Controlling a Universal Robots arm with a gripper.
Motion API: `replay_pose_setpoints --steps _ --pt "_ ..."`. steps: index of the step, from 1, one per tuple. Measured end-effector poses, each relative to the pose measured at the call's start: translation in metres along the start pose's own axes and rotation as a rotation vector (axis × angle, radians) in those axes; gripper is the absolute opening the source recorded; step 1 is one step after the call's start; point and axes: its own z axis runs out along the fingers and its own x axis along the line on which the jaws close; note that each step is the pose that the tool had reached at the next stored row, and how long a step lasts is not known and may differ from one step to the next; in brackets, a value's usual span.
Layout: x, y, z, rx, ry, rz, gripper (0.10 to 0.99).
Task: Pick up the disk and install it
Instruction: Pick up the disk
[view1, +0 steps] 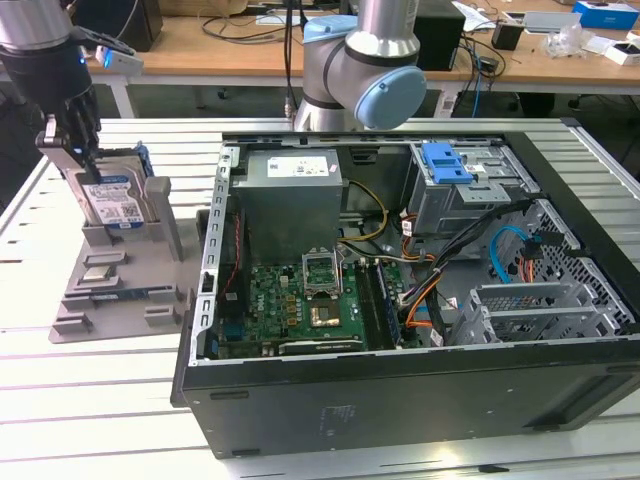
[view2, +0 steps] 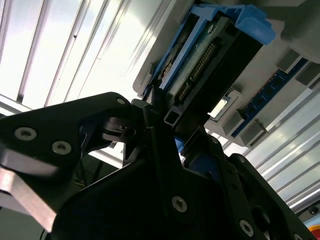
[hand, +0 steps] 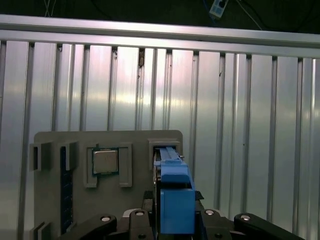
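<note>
The disk (view1: 115, 198), silver with a blue-and-white label and blue side rails, stands on edge in a slot of the grey holder (view1: 110, 290) at the exterior view's left. My gripper (view1: 80, 160) comes down on its upper end and is shut on it. In the first wrist view the disk's blue rail (hand: 175, 200) sits tight between the black fingers of the gripper (hand: 175, 222), above the holder (hand: 75, 142). In the second wrist view the disk's connector edge (view2: 210, 55) shows just past the gripper (view2: 160, 117).
An open computer case (view1: 400, 400) lies on the slatted table to the exterior view's right, with a grey power supply box (view1: 290, 195), a motherboard (view1: 300, 300) and a drive cage with a blue bracket (view1: 447, 163). The holder also carries a processor chip (hand: 105, 161) and a blue memory stick (hand: 63, 190).
</note>
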Motion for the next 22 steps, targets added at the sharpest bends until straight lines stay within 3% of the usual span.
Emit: replay_pose_setpoints --steps 12,22 --pt "-0.0026 0.0007 -0.0240 0.000 0.0000 0.000 0.369" --pt "-0.0061 0.0020 -0.0607 0.000 0.0000 0.000 0.369"
